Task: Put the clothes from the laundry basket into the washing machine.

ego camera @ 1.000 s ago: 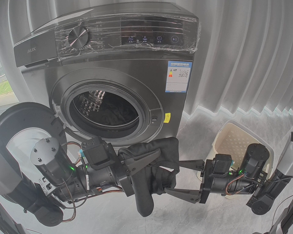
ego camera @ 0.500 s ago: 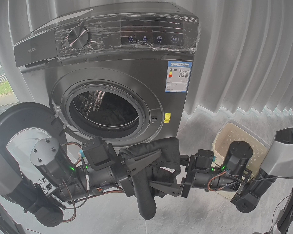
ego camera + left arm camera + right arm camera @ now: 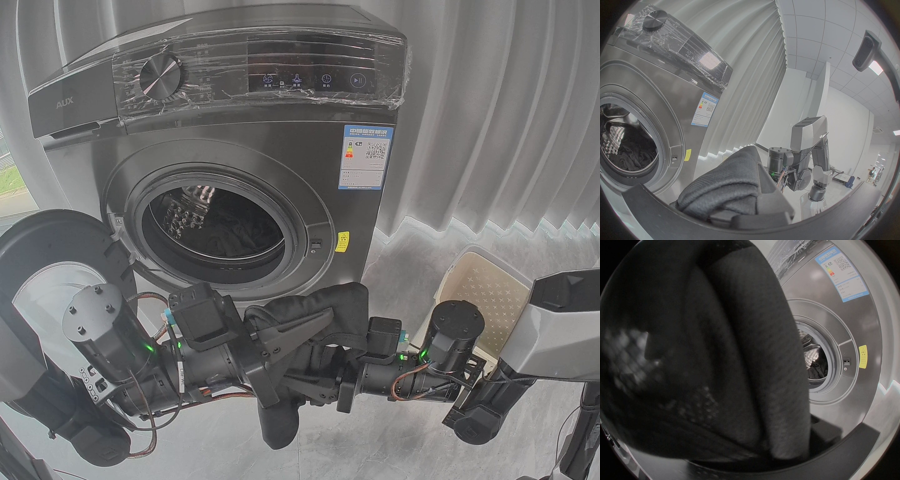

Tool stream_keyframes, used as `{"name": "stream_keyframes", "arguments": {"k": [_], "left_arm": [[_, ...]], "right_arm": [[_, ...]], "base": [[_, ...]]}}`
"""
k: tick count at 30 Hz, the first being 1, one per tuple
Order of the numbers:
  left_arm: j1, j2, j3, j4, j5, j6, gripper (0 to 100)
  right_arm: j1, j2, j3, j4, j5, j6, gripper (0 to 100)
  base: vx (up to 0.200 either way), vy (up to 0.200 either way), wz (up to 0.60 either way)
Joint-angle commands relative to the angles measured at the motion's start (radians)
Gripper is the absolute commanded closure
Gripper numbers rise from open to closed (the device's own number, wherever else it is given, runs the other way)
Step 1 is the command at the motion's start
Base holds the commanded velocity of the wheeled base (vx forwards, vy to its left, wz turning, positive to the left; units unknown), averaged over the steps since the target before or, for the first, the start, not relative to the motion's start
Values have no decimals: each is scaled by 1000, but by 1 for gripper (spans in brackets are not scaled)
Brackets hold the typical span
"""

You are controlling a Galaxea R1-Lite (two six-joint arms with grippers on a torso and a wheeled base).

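A black garment hangs in the air in front of the washing machine, below its open drum. My left gripper is shut on it from the left, with one end drooping towards the floor. From the right, my right gripper has pushed into the cloth and stands open with the folds between its fingers. The garment covers most of the right wrist view and bulges over the left gripper. Dark clothes lie in the drum. The cream laundry basket stands on the floor at the right.
The round machine door is swung open at the left, beside my left arm. A white curtain hangs behind and to the right of the machine. Grey floor runs between machine and basket.
My right gripper has moved left from beside the basket into the hanging garment. The garment's drooping end has bunched up a little. My left gripper has stayed put.
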Motion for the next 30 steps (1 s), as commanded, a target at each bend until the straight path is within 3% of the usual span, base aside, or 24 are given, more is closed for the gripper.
{"name": "stream_keyframes", "arguments": {"k": [1, 9, 15, 30], "left_arm": [[-1, 2, -2, -1, 0, 0, 100], [11, 4, -5, -1, 0, 0, 100], [44, 13, -16, -1, 1, -2, 100], [68, 112, -14, -1, 57, -2, 100]], "right_arm": [[5, 22, -6, -2, -1, 0, 100], [11, -21, 66, -2, 0, -3, 100], [32, -110, 185, -1, 8, -14, 100], [48, -205, 217, -1, 14, -28, 100]], "base": [[0, 0, 0], [0, 0, 0], [0, 0, 0], [0, 0, 0]]}}
